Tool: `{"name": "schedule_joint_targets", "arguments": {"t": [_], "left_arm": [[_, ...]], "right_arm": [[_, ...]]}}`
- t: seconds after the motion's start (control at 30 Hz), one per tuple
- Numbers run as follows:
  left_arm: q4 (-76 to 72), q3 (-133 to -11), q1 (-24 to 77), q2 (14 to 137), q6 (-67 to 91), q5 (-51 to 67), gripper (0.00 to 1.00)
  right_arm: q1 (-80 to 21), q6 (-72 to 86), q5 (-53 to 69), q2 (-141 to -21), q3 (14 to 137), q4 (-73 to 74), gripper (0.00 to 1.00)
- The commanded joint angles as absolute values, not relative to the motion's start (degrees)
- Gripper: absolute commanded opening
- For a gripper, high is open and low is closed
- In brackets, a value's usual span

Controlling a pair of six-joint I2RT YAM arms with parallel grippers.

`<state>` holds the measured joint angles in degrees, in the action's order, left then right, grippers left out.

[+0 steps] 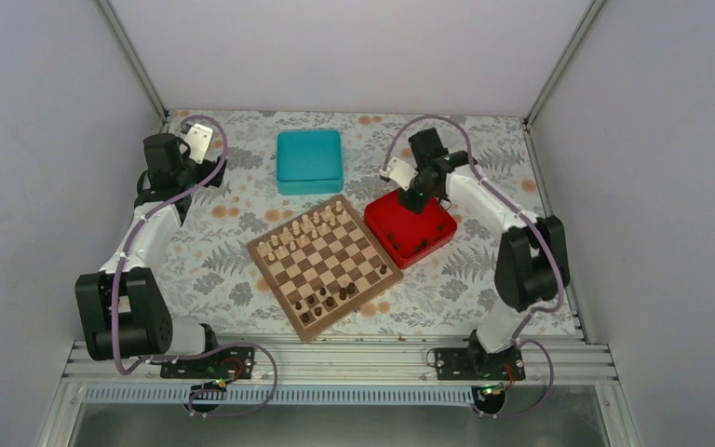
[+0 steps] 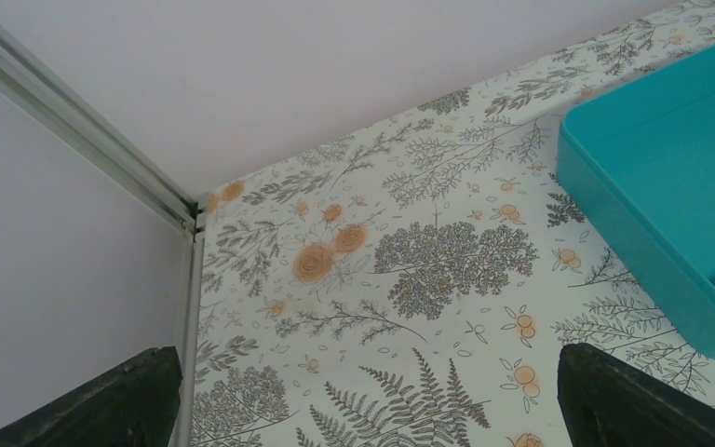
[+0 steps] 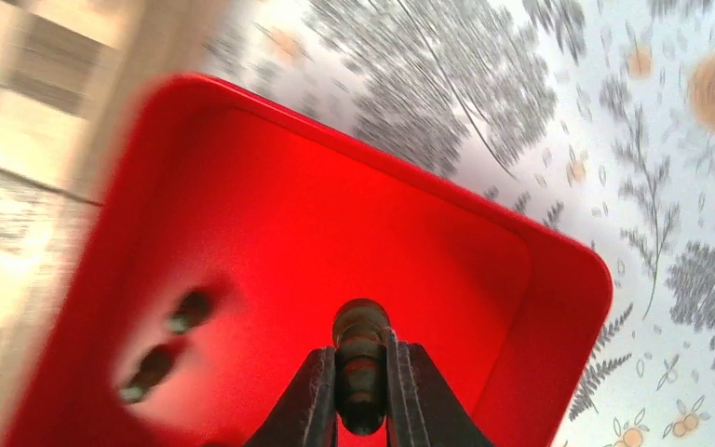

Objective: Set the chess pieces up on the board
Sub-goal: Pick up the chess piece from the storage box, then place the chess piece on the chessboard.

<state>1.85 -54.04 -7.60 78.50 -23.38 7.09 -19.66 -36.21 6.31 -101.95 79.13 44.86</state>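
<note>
The right gripper (image 3: 361, 377) is closed on a dark chess piece (image 3: 361, 340) above the red tray (image 3: 447, 186). Its fingers (image 3: 312, 400) pinch the piece from both sides, and the piece's long axis seems to run roughly along them, with its rounded head poking out past the tips. Two more dark pieces (image 3: 169, 340) lie loose on the tray floor to the left of the held one, blurred in the wrist view. The board (image 1: 324, 256) sits just beside the tray on its left and nearer side, turned cornerwise. The dark pieces already placed (image 1: 335, 296) stand along its near-right edge, and the pale pieces (image 1: 305, 228) along its far-left edge. The carry therefore looks like a short one, leftward and toward the near side, and the piece will need to be upright on arrival. The right arm is plainly the nearer to both tray and board. The left gripper (image 2: 368, 410) hangs with its fingers spread wide and nothing between them, over the patterned table (image 2: 447, 261) at the far left, beside the teal box (image 2: 670, 186) and well apart from the board.
</note>
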Motion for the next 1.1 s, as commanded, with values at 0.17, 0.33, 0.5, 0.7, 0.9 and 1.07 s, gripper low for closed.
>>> {"name": "schedule_joint_targets", "arguments": {"t": [0.17,0.33,0.5,0.7,0.9,1.07], "left_arm": [[1.21,-54.68,-7.47,77.93,-23.38,7.44,1.00],[1.41,-54.70,-7.47,77.88,-23.38,7.46,1.00],[1.41,-54.67,-7.47,77.87,-23.38,7.29,1.00],[1.49,-54.64,-7.47,77.87,-23.47,7.12,1.00],[1.42,-54.57,-7.43,77.96,-23.55,7.11,1.00],[1.41,-54.51,-7.43,78.00,-23.60,7.12,1.00]], "right_arm": [[-34.13,-35.80,10.41,-87.64,70.96,49.13,0.05],[-39.09,-34.27,11.70,-86.49,66.22,48.37,0.06],[-43.61,-33.50,12.26,-87.21,61.96,47.06,0.07],[-46.93,-32.31,13.59,-88.42,60.68,46.31,0.07],[-48.84,-31.72,13.39,-90.00,59.86,45.36,0.07],[-49.54,-31.54,13.35,-90.90,60.26,45.17,0.08]]}}
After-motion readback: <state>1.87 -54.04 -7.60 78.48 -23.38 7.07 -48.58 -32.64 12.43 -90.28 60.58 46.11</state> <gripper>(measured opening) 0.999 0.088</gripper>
